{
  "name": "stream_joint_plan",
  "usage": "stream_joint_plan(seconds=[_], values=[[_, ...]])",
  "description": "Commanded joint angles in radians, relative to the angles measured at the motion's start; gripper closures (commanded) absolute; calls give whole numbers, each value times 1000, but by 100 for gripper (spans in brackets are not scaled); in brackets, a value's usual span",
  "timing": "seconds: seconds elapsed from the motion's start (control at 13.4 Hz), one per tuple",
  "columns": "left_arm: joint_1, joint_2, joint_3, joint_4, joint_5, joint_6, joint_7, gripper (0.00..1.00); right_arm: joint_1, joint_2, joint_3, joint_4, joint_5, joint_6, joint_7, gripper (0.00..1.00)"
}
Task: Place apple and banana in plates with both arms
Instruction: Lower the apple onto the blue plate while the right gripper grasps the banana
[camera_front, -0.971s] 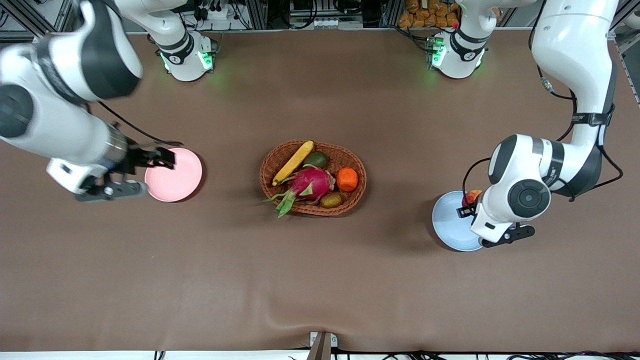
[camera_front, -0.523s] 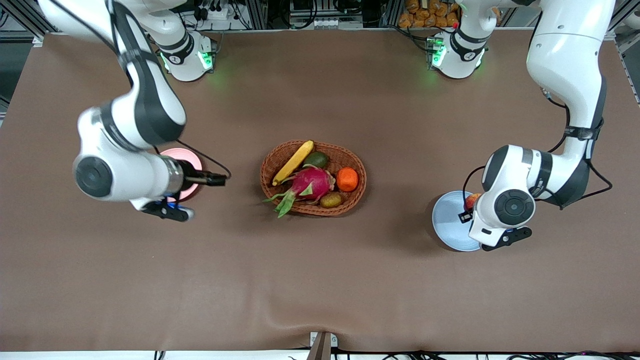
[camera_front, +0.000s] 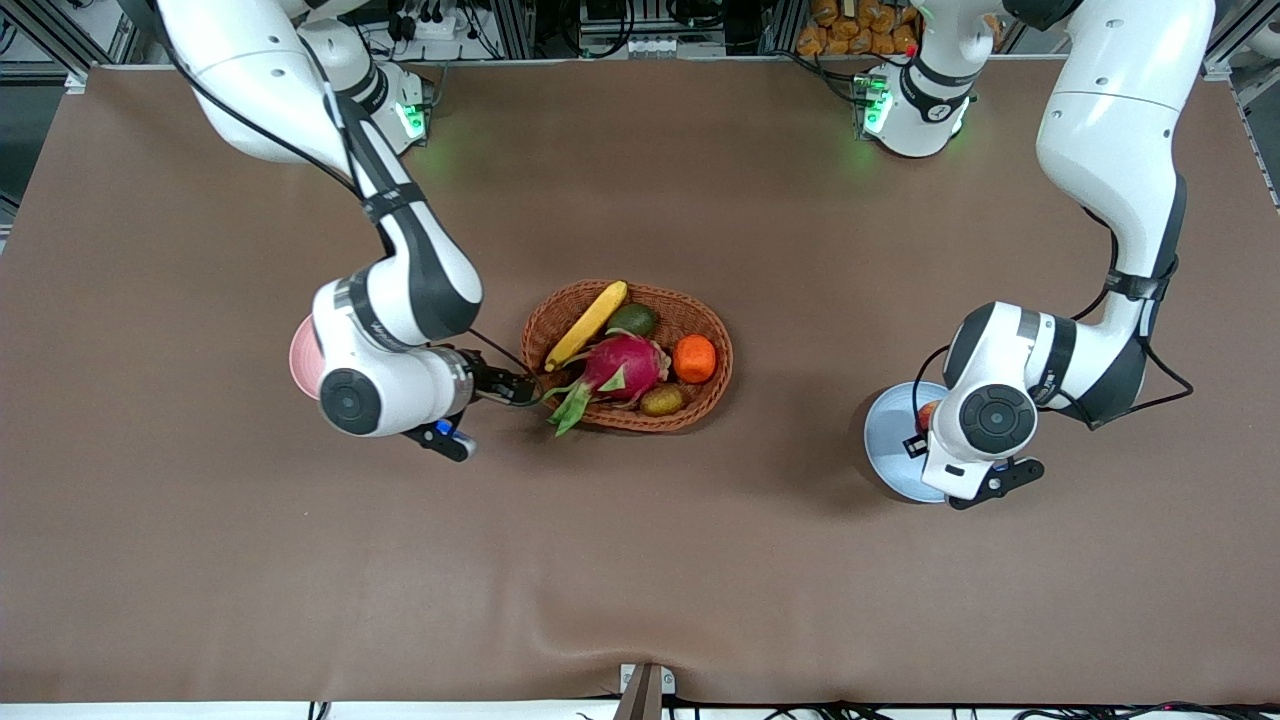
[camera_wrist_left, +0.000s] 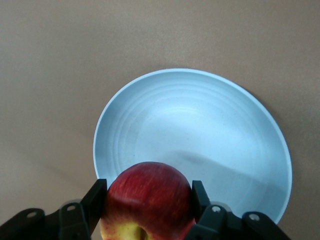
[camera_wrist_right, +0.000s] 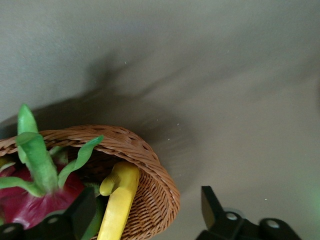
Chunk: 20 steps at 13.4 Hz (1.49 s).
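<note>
My left gripper (camera_front: 925, 428) is shut on the red apple (camera_front: 926, 413) and holds it just above the light blue plate (camera_front: 888, 440). In the left wrist view the apple (camera_wrist_left: 147, 197) sits between both fingers over the plate's rim (camera_wrist_left: 200, 145). My right gripper (camera_front: 514, 387) is open and empty over the wicker basket's rim at the right arm's end. The yellow banana (camera_front: 588, 323) lies in the basket; in the right wrist view its tip (camera_wrist_right: 119, 187) shows between the open fingers (camera_wrist_right: 212, 205). The pink plate (camera_front: 298, 358) is mostly hidden under the right arm.
The oval wicker basket (camera_front: 718, 385) at the table's middle also holds a magenta dragon fruit (camera_front: 620, 367), an orange (camera_front: 694, 359), a green avocado (camera_front: 633, 320) and a brown kiwi (camera_front: 662, 400). The brown table cover (camera_front: 640, 560) stretches around it.
My right arm has swung from the pink plate to the basket's rim. My left arm has shifted slightly over the blue plate with the apple still held.
</note>
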Motion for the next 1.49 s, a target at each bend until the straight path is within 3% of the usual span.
stream_joint_plan(seconds=[0.0, 0.22, 0.3, 0.52, 0.67, 0.82, 1.12, 1.42], values=[[-2, 21, -2, 16, 40, 21, -24, 100, 8, 15, -6, 12, 28, 0, 42, 30], [-4, 29, -2, 18, 38, 39, -24, 100, 27, 27, -8, 12, 63, 40, 72, 31], [-4, 35, -3, 18, 38, 44, -26, 96, 30, 31, -8, 12, 77, 46, 72, 32], [-2, 44, -3, 18, 38, 57, -26, 44, 57, 46, -8, 9, 85, 89, 75, 43], [-4, 49, -3, 18, 38, 64, -35, 0, 57, 54, -8, 8, 85, 95, 76, 46], [-4, 49, -3, 18, 41, 65, -40, 0, 60, 54, -8, 8, 87, 95, 85, 46], [-4, 32, -14, 21, 27, 64, -40, 0, 74, 60, -8, 6, 85, 95, 88, 59], [-15, -20, -40, 42, 23, 16, -34, 0, 88, 66, -8, 8, 85, 106, 98, 61]])
